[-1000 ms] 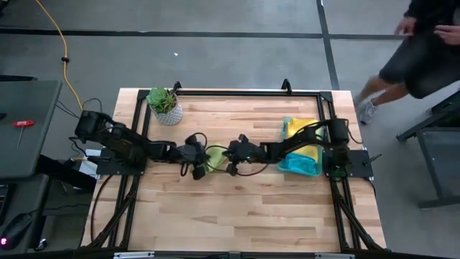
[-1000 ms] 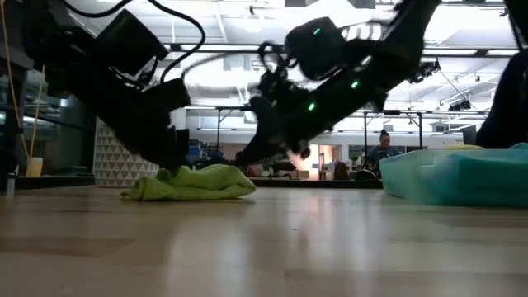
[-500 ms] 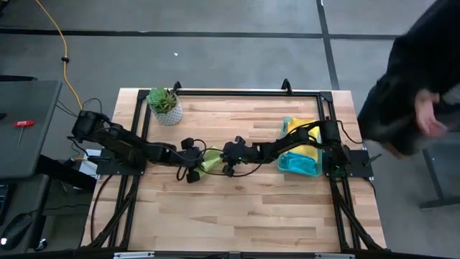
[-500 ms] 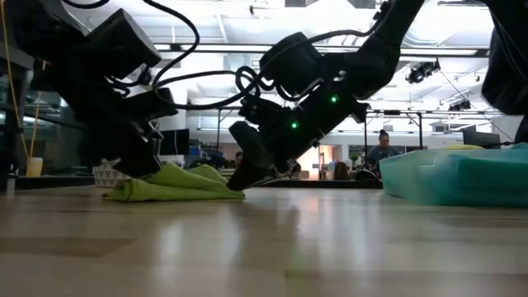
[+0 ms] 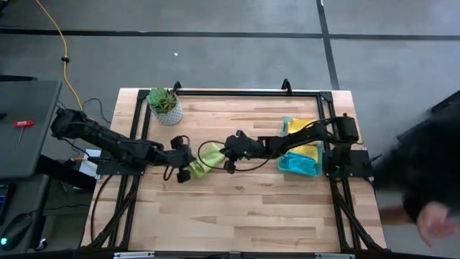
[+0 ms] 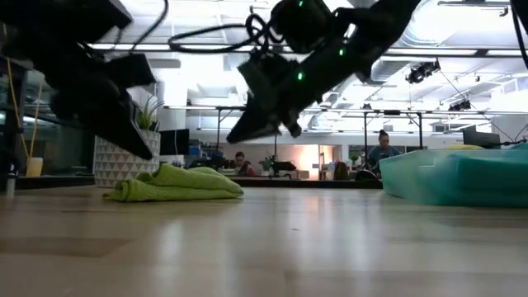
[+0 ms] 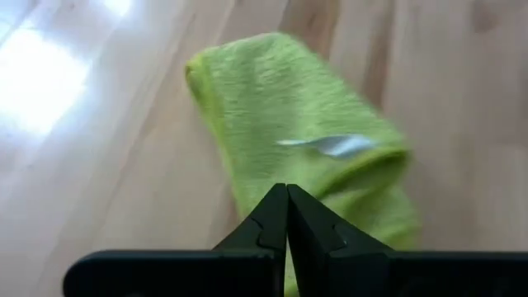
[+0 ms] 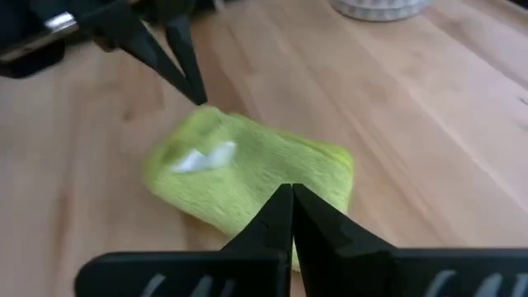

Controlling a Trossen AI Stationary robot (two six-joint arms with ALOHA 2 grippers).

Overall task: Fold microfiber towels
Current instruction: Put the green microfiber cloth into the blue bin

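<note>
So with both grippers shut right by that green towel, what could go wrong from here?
1. The left gripper sits low at the edge of the folded lime towel; a sideways move might drag it and undo the fold.
2. The right gripper hangs above the towel's other side, close to the left one; the arms could bump.
3. The plant stands near the left arm's path and might get knocked.

Both grippers' fingers together, empty.
</note>
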